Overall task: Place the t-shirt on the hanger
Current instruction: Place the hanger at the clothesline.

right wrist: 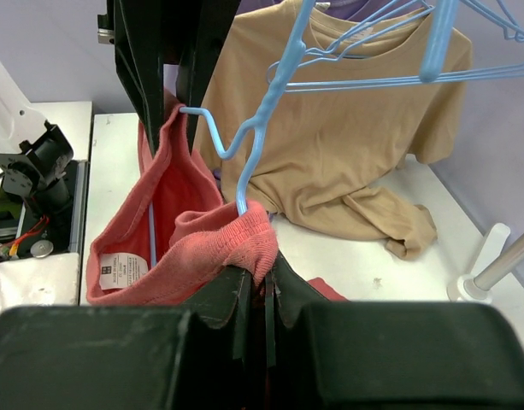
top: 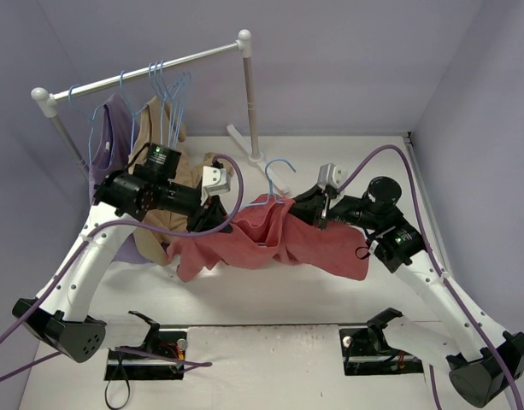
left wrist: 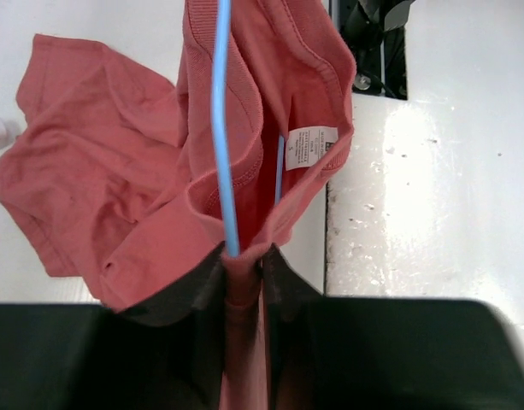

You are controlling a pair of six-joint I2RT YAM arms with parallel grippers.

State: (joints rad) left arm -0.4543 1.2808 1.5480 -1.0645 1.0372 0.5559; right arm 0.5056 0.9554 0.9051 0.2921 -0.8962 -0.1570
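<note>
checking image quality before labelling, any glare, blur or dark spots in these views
left wrist: hard glare washes out the table right of the t-shirt; right wrist: even light, but the right end effector is nearly black, no detail; top external: soft, even, sharp, only a faint shadow under the t-shirt.

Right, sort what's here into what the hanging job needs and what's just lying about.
In the job: t-shirt; hanger passing through its collar; left gripper and right gripper, both pinching the cloth.
Lying about: tan t-shirt; lilac top; spare hangers; clothes rack.
</note>
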